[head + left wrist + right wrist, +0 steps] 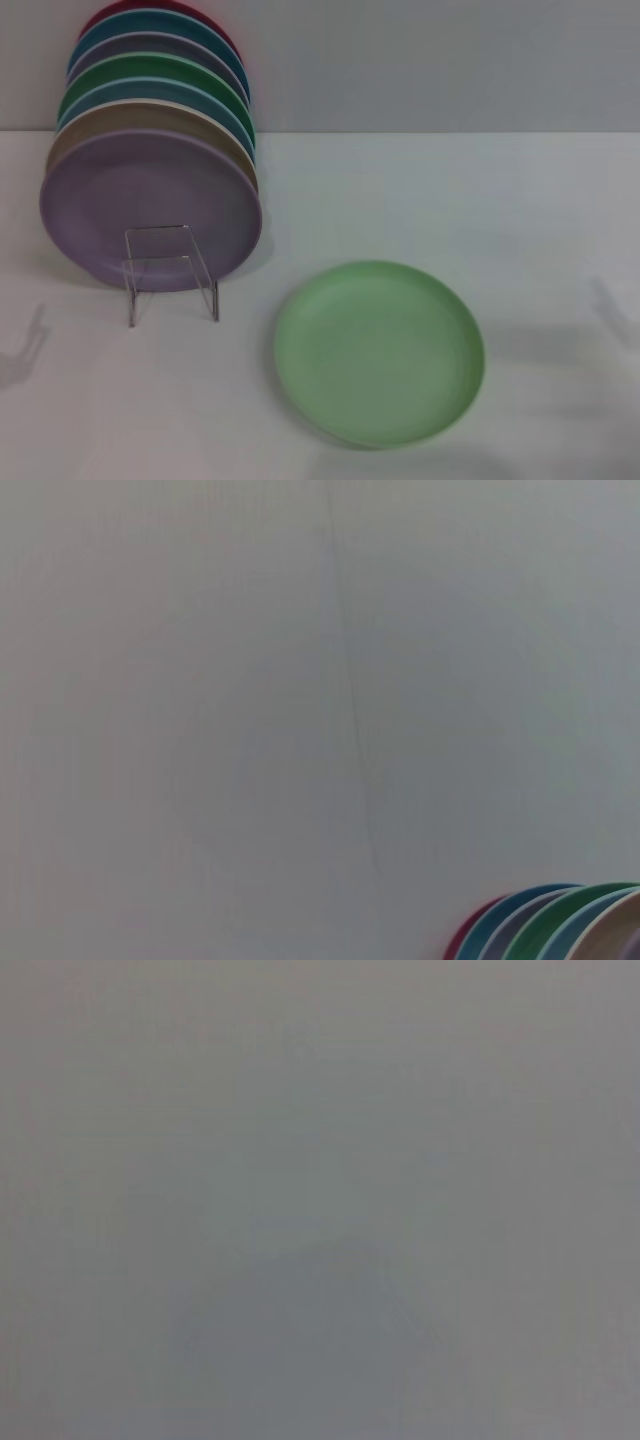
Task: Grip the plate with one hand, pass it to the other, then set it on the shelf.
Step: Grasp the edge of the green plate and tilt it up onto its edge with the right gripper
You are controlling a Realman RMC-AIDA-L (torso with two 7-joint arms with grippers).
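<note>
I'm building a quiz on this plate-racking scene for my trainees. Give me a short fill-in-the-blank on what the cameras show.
1. The pale green plate lies ____ on the white table.
2. The front plate in the row of upright plates is ____ in colour.
3. The clear shelf stands in front of the ____ plate.
4. The number of grippers visible in the head view is ____.

Missing words: flat; lilac; lilac; zero

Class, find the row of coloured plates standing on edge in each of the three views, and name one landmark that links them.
Head view: the row of plates stands upper left, behind the clear rack.
Left wrist view: only their rims show, at the lower right corner.
Right wrist view: not in it.
Shared landmark: the grey wall.
</note>
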